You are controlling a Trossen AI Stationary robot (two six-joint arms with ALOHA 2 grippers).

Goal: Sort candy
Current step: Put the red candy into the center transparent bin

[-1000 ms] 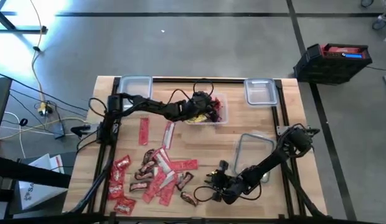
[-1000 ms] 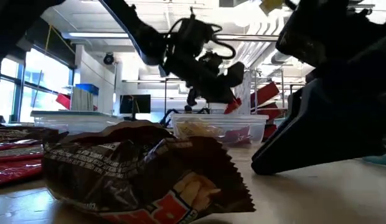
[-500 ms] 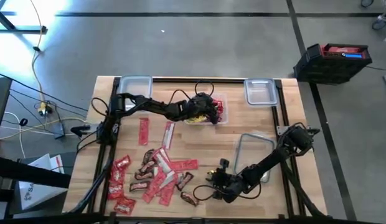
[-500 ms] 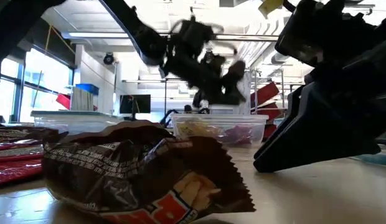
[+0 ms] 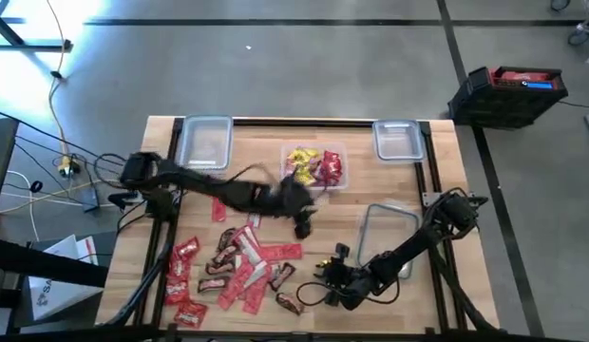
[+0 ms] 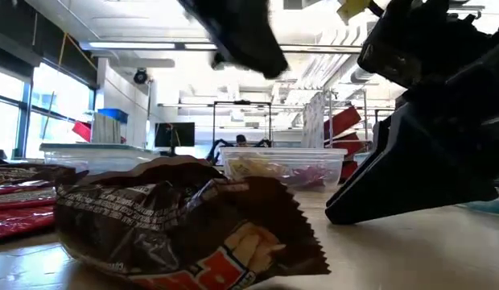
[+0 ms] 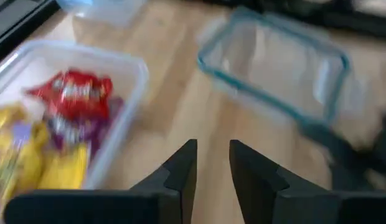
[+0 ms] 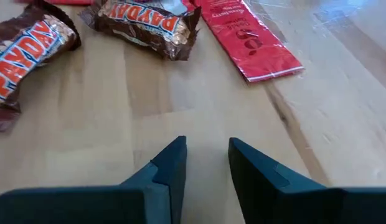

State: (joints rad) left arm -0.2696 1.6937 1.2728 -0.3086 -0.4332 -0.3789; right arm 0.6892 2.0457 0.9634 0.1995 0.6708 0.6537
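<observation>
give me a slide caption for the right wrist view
Open right gripper hovers empty over the wooden table, facing two brown PayDay bars and a red packet.

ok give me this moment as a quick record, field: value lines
left tool: open, empty, above the table between the filled tub and the loose pile
right tool: open, empty, low by the brown bars
filled tub: yellow, red and purple candy inside
empty tubs: one at far left, one at far right
loose pile: mostly red packets
</observation>
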